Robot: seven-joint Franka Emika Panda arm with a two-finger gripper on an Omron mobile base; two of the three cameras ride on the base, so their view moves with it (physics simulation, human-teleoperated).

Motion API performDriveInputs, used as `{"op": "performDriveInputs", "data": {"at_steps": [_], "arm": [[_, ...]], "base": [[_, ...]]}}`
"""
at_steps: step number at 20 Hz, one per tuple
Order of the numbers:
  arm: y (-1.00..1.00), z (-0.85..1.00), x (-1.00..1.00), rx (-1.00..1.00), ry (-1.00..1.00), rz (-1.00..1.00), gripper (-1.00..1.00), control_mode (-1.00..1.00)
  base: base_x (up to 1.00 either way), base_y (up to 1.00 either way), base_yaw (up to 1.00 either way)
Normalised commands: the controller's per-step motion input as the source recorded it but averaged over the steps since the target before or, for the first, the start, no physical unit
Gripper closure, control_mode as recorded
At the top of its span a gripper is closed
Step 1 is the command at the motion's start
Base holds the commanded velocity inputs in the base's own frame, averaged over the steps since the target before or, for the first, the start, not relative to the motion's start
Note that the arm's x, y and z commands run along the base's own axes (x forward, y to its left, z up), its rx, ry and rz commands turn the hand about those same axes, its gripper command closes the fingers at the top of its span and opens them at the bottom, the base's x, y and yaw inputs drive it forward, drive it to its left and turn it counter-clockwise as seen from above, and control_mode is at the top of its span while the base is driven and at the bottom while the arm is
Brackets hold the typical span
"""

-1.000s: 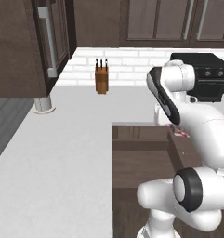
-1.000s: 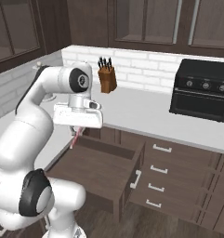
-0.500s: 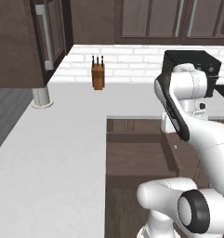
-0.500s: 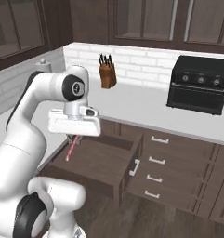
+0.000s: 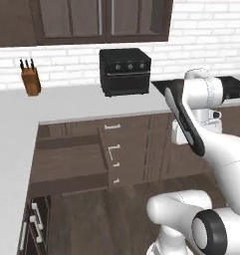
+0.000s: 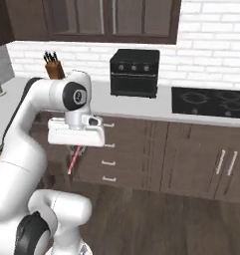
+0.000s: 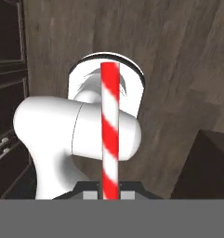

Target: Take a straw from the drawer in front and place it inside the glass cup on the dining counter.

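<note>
wall: white brick backsplash [image 6: 211, 55] | uppers: dark glass-front cabinets [image 5: 99, 20] | counter: pale worktop [image 5: 66, 102], black toaster oven [image 5: 125, 71] at centre, knife block [image 5: 30, 78] well left | cooktop [image 6: 211, 101] to the right | below: dark brown cabinets [image 6: 201, 159] | floor: dark wood [image 6: 166, 219]

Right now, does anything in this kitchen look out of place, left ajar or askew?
Yes: the drawer under the counter stands pulled far out. The straw hangs slightly slanted below the shut gripper, over the floor. The knife block and oven sit upright.
</note>
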Motion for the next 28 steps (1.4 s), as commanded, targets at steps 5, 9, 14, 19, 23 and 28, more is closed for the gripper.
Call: {"op": "performDriveInputs", "data": {"at_steps": [5, 9, 14, 19, 23, 28], "arm": [[0.00, 0.00, 0.00, 0.00, 0.00, 0.00, 1.00, 1.00], [0.00, 0.00, 0.00, 0.00, 0.00, 0.00, 1.00, 1.00], [0.00, 0.00, 0.00, 0.00, 0.00, 0.00, 1.00, 1.00], [0.00, 0.00, 0.00, 0.00, 0.00, 0.00, 1.00, 1.00], [0.00, 0.00, 0.00, 0.00, 0.00, 0.00, 1.00, 1.00], [0.00, 0.00, 0.00, 0.00, 0.00, 0.00, 1.00, 1.00]], "base": [[0.00, -0.69, -0.78], [0.01, -0.63, -0.78], [0.07, -0.49, -0.77], [0.10, -0.49, -0.75], [0.06, -0.58, -0.74], [0.00, -0.62, -0.73]]}}
